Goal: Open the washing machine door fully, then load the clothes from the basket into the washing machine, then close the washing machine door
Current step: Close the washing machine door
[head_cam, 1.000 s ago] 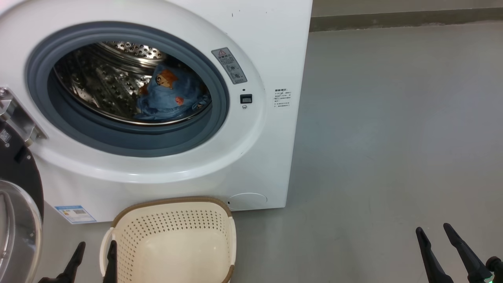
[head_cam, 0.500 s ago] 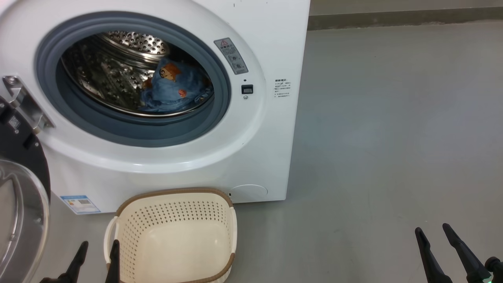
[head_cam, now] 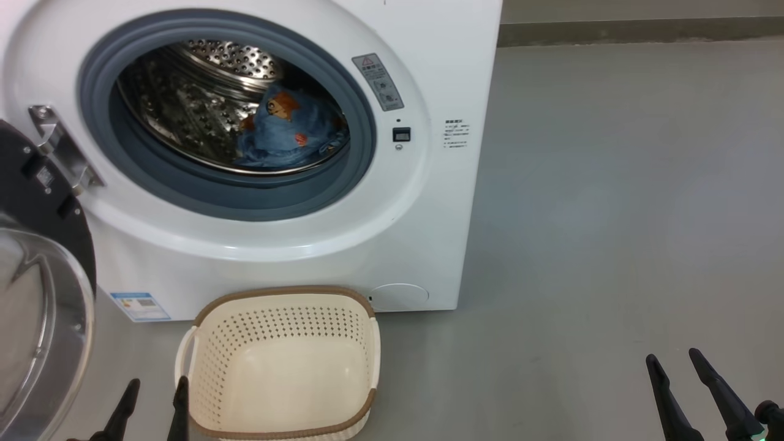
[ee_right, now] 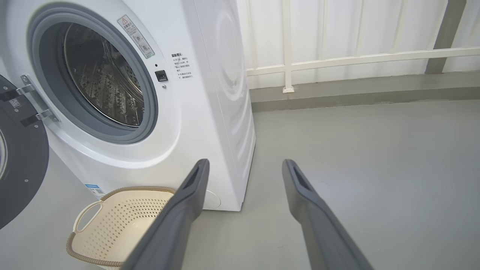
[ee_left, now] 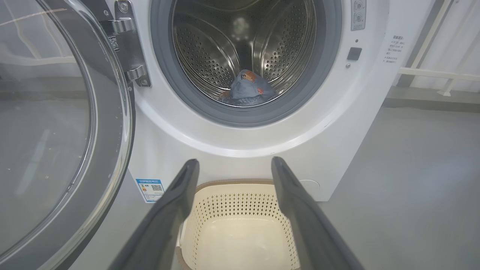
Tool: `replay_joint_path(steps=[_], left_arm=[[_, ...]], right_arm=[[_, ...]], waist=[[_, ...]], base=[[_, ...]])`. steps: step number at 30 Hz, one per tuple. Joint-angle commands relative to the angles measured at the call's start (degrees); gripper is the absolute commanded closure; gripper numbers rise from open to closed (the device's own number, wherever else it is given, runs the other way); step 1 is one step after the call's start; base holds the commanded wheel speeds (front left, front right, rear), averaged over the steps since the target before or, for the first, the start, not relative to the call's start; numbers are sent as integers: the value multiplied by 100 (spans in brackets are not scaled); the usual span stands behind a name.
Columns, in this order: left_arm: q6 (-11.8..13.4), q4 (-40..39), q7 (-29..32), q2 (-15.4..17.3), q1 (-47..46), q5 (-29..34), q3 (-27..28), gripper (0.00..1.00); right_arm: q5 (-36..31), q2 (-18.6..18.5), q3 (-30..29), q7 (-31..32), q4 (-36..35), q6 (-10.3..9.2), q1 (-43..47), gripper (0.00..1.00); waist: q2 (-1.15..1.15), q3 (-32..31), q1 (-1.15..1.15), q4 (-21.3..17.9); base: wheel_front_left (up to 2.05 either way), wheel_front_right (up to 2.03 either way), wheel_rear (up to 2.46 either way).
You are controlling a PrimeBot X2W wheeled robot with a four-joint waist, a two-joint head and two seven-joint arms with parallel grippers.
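The white washing machine (head_cam: 422, 55) stands with its round black door (head_cam: 37, 294) swung wide open to the left on a metal hinge (head_cam: 61, 150). Light blue clothes (head_cam: 291, 131) with orange figures lie inside the steel drum (ee_left: 245, 88). The cream basket (head_cam: 278, 361) sits on the floor in front of the machine with nothing in it. My left gripper (head_cam: 156, 389) is open, low at the basket's left side, fingers (ee_left: 176, 195) apart over the basket (ee_left: 240, 225). My right gripper (head_cam: 677, 361) is open over bare floor to the right (ee_right: 243, 165).
Grey floor (head_cam: 612, 214) spreads to the right of the machine. A white railing (ee_right: 356, 60) and a low kerb run along the wall behind. The open door (ee_left: 56, 131) takes up the space on the left.
The head view has shifted, so machine and basket sit higher and further right in it. Both grippers stay open in the same places.
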Motion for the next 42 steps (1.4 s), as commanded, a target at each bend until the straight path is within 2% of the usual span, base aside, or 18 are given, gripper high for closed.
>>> replay_joint_path(steps=[1, 7, 20, 33, 42], left_arm=[[66, -170, -37, 71, -123, -36, 176, 0], [283, -297, -37, 71, -74, -334, 259, 0], [684, -563, -37, 71, 223, -731, 177, 0], [849, -617, -37, 71, 301, -920, 10, 0], [924, -671, -37, 71, 393, -1033, -17, 0]], right_arm=[[-21, -144, 76, -27, -155, 51, -9, 0], [-23, -151, 204, -27, -187, 51, -94, 0], [19, -159, 835, -27, -120, 51, -514, 0], [84, -371, 1194, -27, 1, 51, -776, 0], [124, -441, 1440, -27, 54, 51, -900, 0]], waist=[[0, 11, 0, 54], [0, 29, 0, 316], [0, 15, 0, 1343], [0, 49, 0, 2464], [0, 52, 0, 2811]], base=[[0, 0, 0], [0, 0, 0], [0, 0, 0], [0, 0, 0], [0, 0, 0]])
